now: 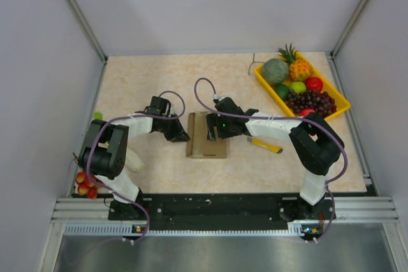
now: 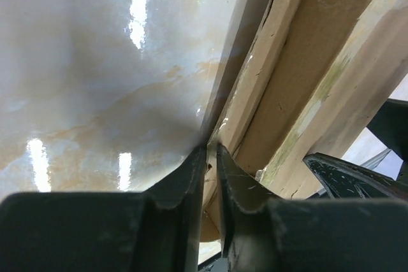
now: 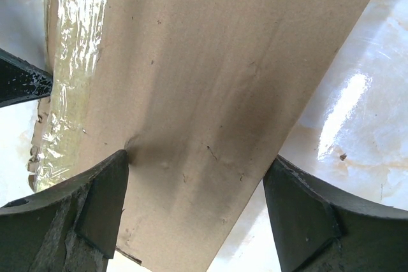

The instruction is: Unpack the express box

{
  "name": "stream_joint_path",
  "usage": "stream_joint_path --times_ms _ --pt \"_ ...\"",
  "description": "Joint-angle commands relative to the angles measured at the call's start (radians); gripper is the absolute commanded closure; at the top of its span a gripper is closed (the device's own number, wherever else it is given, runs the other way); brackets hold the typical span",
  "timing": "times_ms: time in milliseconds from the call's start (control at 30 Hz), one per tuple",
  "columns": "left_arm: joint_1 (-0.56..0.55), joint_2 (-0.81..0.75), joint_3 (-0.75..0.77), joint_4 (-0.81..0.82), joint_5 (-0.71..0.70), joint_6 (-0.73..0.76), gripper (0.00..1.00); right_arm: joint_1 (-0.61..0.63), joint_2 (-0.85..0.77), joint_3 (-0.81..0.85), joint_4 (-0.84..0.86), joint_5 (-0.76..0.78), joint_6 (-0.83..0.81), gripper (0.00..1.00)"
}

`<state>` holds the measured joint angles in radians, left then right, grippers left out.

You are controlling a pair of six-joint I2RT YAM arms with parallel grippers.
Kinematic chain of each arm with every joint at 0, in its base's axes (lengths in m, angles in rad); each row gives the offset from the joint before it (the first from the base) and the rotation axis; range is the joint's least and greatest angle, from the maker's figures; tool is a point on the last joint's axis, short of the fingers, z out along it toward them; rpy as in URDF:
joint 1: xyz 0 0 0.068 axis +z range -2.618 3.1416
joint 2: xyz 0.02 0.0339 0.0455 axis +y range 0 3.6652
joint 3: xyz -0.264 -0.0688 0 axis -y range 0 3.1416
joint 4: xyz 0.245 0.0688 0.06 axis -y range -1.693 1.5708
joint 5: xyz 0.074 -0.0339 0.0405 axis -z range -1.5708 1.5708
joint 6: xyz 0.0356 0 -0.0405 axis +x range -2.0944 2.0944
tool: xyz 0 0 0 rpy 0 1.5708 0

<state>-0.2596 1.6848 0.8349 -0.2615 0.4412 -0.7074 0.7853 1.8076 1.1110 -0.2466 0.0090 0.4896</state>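
You are looking at a beige marbled tabletop (image 1: 146,81) closed in by pale grey walls (image 1: 223,4). The small flat brown cardboard mailer box (image 1: 201,146) lies flat near the middle of it, just ahead of the two arm bases, with a strip of clear glossy tape (image 3: 70,62) along one long edge. Your left gripper (image 2: 211,151) sits at the box's 9 o'clock edge, its fingers drawn almost together with a sliver of cardboard showing in the narrow gap, so it appears to pinch that edge. Your right gripper (image 3: 196,167) hangs over the lid with its fingers spread wide. A yellow-handled utility knife (image 1: 264,145) lies near the box at 3 o'clock. A yellow plastic tray of mixed fruit (image 1: 268,87) stands well apart at 2 o'clock, and a cluster of small red fruits (image 1: 86,184) sits at 8 o'clock by the table's edge.
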Motion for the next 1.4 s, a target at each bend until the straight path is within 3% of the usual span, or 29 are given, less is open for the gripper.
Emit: stream_joint_path --times_ms 0,167,567,867,1067,1100,1133,1367 --pt "-0.010 0.004 -0.007 -0.044 -0.047 0.039 0.73 0.011 -0.002 -0.010 -0.060 0.020 -0.040 0.23" --pt "-0.010 0.019 0.018 -0.032 -0.032 0.028 0.65 0.011 -0.013 -0.005 -0.060 0.014 -0.052 0.23" --pt "-0.009 0.078 0.035 -0.048 -0.039 0.025 0.61 0.011 -0.071 -0.016 -0.042 -0.006 -0.105 0.22" --pt "-0.009 0.137 -0.030 0.085 0.190 -0.040 0.60 0.011 -0.086 -0.030 -0.019 -0.070 -0.115 0.22" --pt "-0.009 0.128 -0.046 0.107 0.188 -0.043 0.80 0.011 -0.096 -0.036 -0.016 -0.072 -0.118 0.22" --pt "-0.009 0.124 -0.043 0.093 0.182 -0.038 0.84 0.011 -0.100 -0.036 -0.016 -0.069 -0.117 0.22" --pt "-0.009 0.113 -0.040 0.079 0.176 -0.037 0.98 0.011 -0.103 -0.036 -0.017 -0.058 -0.118 0.21" --pt "-0.009 -0.017 0.055 -0.122 0.073 0.023 1.00 0.009 -0.214 0.001 -0.104 0.081 -0.125 0.11"
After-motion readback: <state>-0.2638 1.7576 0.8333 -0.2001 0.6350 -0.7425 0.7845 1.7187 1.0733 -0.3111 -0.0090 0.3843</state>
